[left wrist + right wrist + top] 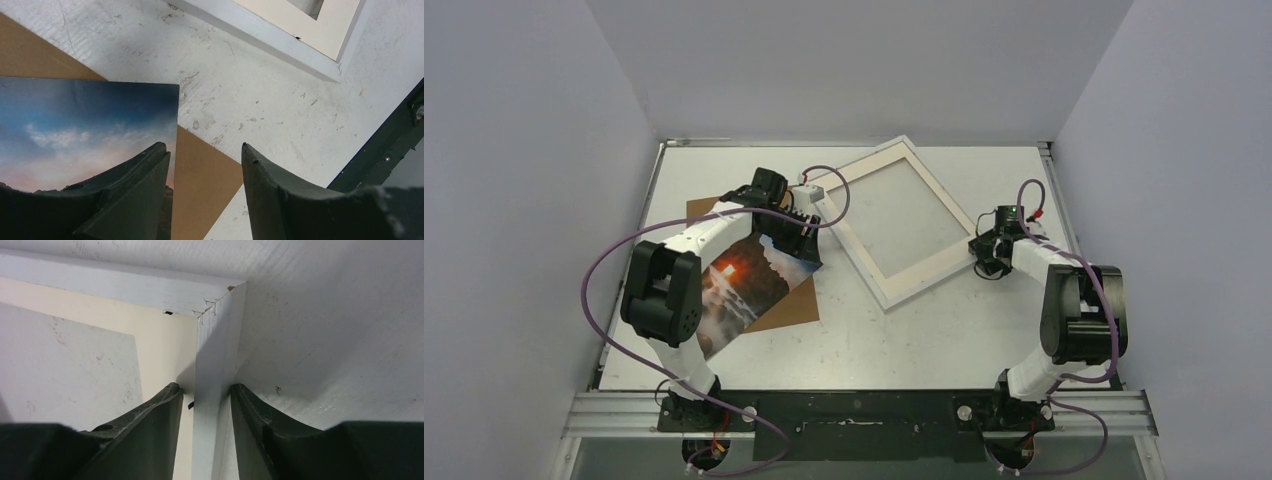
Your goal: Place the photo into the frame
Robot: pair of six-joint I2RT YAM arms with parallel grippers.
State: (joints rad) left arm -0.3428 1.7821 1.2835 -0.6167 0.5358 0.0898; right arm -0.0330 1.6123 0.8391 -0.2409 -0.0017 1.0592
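The photo (742,285), a sunset print, lies at the left on a brown backing board (789,310). My left gripper (802,245) hovers at the photo's far right corner. In the left wrist view it (205,150) is open, one finger over the photo (90,120) edge and only the board (200,170) and table between the jaws. The white frame (924,280) lies turned like a diamond in the middle. My right gripper (986,262) is at its right corner. In the right wrist view it (204,386) straddles the frame's side rail (215,355), with a slim gap at the inner finger.
A cream mat (160,355) sits inside the frame, also seen in the left wrist view as a cream mat (315,25). Purple cables (824,175) loop over the table near the frame's far left corner. Grey walls close in on three sides, and a metal rail (854,410) runs along the near edge.
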